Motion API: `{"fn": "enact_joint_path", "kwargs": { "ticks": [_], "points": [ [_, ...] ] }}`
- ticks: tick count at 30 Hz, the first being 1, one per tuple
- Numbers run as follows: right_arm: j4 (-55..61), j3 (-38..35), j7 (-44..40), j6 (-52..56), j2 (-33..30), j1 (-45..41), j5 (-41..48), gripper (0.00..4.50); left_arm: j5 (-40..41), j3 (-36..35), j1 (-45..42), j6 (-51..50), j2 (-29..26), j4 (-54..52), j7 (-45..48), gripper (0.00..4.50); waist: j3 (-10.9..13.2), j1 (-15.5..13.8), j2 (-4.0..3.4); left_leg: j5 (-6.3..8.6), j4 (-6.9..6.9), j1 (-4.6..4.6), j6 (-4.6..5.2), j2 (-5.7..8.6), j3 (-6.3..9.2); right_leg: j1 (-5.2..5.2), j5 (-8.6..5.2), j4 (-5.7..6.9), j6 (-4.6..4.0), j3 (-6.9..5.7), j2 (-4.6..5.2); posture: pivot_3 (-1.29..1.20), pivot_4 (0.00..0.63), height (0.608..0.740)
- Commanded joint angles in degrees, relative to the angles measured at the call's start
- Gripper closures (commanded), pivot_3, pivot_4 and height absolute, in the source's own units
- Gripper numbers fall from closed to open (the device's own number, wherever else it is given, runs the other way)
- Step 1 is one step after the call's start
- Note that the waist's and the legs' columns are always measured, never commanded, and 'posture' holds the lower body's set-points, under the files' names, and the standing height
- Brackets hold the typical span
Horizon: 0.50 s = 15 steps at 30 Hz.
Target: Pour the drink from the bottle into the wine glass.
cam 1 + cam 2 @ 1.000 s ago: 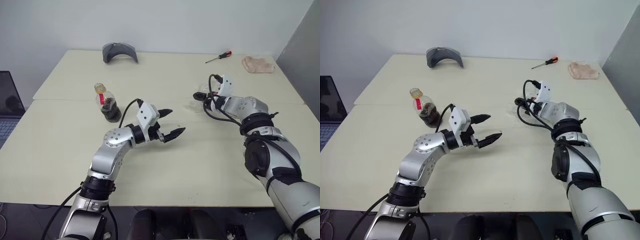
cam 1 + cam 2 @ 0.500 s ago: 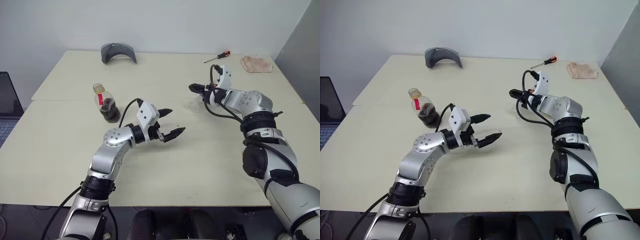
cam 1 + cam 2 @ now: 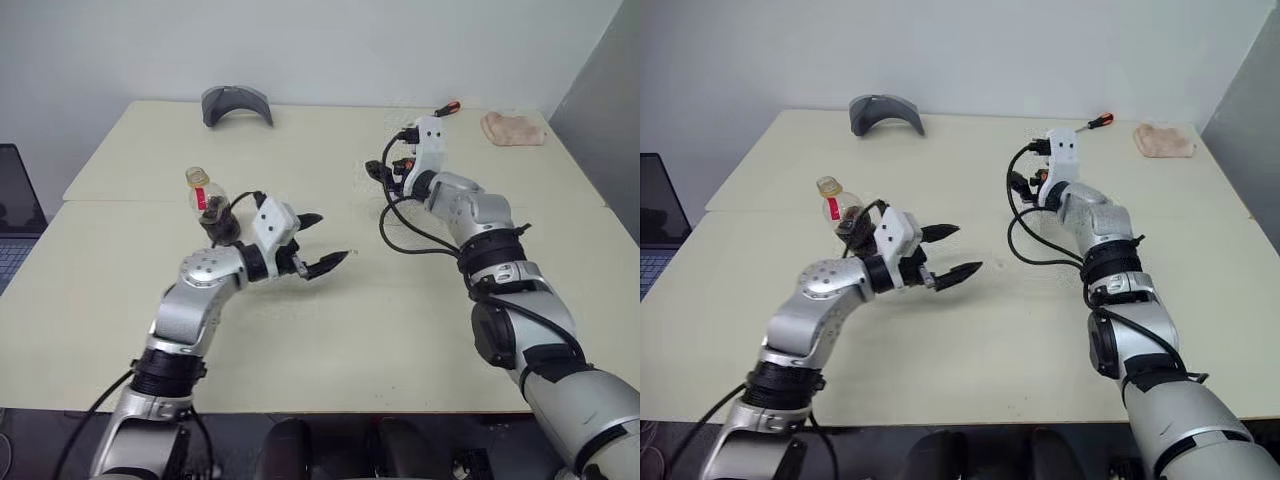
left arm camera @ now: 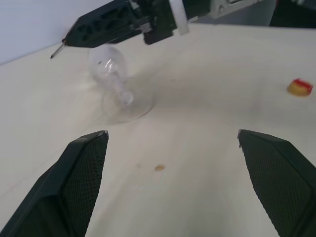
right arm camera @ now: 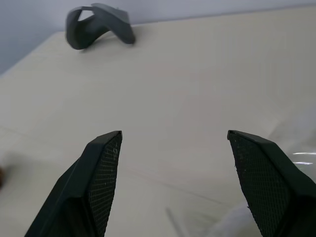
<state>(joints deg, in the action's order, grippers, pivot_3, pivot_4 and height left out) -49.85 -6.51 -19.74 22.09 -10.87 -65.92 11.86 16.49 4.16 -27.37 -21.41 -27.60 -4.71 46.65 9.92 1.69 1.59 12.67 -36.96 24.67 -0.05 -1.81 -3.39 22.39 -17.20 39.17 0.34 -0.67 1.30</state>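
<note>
Cream tabletop [image 3: 330,330] carries most items you see, listed from your left. Bottle [image 3: 208,206]: upright near the left side, uncapped, with dark drink [image 3: 218,226] low in its round body; it sits just behind your left arm's wrist. Left gripper [image 3: 322,240]: fingers spread wide and empty, held above the table to the right of the bottle, pointing toward the glass. Grey curved object [image 3: 236,102]: at the far edge, well behind the bottle. Cap [image 4: 299,87]: red and yellow, lying on the table in your left wrist view, apart from the glass. Glass [image 4: 114,84]: clear, standing on its foot right of centre, with your right gripper's black fingers [image 4: 106,24] just above its bowl. Right gripper [image 3: 377,172]: fingers parted, closed on nothing; whether they touch the glass you cannot tell. Screwdriver [image 3: 444,108] and crumpled cloth [image 3: 512,128]: at the far right edge.
</note>
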Motion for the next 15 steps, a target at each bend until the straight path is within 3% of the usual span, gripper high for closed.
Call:
{"fn": "enact_joint_path", "kwargs": {
  "ticks": [1,5,11,15],
  "points": [
    [0.84,4.71,2.94,-9.14,-1.64,0.76,-7.27,0.87,0.6,-0.77,-0.06,-0.81,0.02,-3.16,-1.1,0.0,0.0,-0.01,0.0,0.0,0.0,0.01,0.0,0.02,-0.01,0.0,0.0,0.0,0.0,0.01,0.02,0.0,0.15,0.74],
    [-2.1,9.96,7.94,-16.07,-3.36,2.16,-15.43,0.87,0.45,-0.27,0.66,-0.84,0.3,-3.75,-1.65,0.0,0.0,-0.01,0.0,-0.13,-0.01,0.01,-0.22,0.05,-0.02,0.0,0.0,-0.02,0.0,0.02,0.05,0.0,0.15,0.74],
    [-4.66,8.18,6.2,-16.29,-2.72,1.06,-14.73,0.87,0.12,-0.02,0.03,-0.58,0.92,-2.85,-2.0,0.0,0.0,0.06,0.0,-0.18,-0.01,-0.02,-0.3,0.02,-0.01,0.0,0.0,0.07,0.0,0.01,0.03,0.0,0.15,0.74],
    [-7.46,7.57,4.93,-15.69,-2.63,-0.11,-14.48,1.77,-0.08,0.18,-0.32,-0.32,1.11,-2.46,-2.19,0.0,0.0,0.04,0.0,-0.18,-0.01,-0.05,-0.3,0.02,-0.01,0.0,0.0,0.13,0.0,0.01,0.03,0.0,0.15,0.74]
  ]
}}
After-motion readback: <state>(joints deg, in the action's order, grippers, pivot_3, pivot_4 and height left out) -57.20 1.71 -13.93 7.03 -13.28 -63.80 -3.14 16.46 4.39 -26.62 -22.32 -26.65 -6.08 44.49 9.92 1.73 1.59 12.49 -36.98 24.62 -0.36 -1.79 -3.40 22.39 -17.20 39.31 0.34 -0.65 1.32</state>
